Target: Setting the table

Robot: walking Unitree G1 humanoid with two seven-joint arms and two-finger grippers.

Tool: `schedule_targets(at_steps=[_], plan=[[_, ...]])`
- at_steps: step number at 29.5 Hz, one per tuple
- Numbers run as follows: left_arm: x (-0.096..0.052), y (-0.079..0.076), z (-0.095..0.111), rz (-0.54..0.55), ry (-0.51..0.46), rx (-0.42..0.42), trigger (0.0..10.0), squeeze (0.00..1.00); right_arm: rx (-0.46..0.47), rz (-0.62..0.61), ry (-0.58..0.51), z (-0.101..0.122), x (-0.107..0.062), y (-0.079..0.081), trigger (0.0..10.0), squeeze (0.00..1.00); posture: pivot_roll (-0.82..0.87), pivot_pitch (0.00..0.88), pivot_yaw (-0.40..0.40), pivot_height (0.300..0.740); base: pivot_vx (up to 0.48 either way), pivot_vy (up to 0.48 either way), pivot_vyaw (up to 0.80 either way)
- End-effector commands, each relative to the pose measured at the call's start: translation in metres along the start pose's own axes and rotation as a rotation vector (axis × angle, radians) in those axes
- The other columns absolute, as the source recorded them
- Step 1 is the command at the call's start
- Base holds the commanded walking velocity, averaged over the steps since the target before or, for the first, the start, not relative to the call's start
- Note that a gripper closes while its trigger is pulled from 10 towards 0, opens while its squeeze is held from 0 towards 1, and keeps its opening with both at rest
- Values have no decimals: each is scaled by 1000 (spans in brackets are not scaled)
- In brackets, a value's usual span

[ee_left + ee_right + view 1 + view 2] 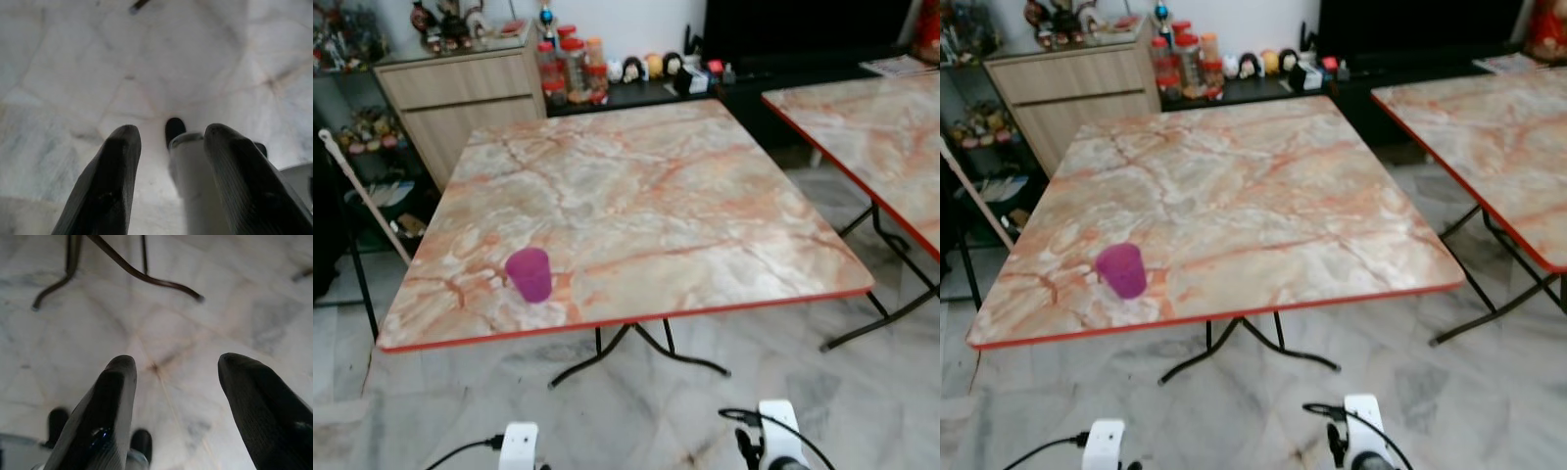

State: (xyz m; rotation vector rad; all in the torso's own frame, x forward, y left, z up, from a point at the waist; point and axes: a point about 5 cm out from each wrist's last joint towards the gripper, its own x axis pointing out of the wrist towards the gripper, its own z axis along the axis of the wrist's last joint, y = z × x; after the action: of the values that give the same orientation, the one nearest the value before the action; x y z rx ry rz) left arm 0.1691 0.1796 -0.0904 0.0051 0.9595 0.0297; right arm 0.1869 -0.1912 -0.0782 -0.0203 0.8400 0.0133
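Down over the marble floor point(161, 333): left gripper point(168, 147) and right gripper point(171, 377), both hanging idle with fingers spread, nothing held; ahead, purple cup point(530, 274) upright near the front left corner of marble-patterned folding table point(656, 196); beyond, jars point(570, 67) on a low dark shelf.

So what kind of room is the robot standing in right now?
Probably a home living or dining area: two marble-patterned folding tables stand on a tiled floor, with a wooden cabinet and a low dark shelf of jars and figurines along the wall. A purple cup sits on the nearer table.
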Motion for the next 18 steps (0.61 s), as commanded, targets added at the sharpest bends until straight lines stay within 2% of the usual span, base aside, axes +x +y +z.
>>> schedule_targets(at_steps=[1, 12, 16, 18], plan=[[0, 5, 1, 15, 0, -5, 10000, 0, 10, 11, -7, 3, 1, 6, 10000, 0, -74, 0, 37, 740, 304, 0, 0], [-3, 17, -2, 61, -15, -17, 10000, 0, 18, 18, 6, -1, 1, 11, 10000, 0, -46, 0, 52, 740, 28, 0, 0], [-5, 30, -1, 120, -73, -66, 10000, 0, 23, 20, 8, -2, 1, 12, 10000, 0, -33, 0, 56, 740, 0, 0, 0], [-10, 42, 0, 172, -144, -99, 10000, 0, 27, 22, 9, -2, 1, 13, 10000, 0, -22, 0, 58, 740, 0, 0, 0]])
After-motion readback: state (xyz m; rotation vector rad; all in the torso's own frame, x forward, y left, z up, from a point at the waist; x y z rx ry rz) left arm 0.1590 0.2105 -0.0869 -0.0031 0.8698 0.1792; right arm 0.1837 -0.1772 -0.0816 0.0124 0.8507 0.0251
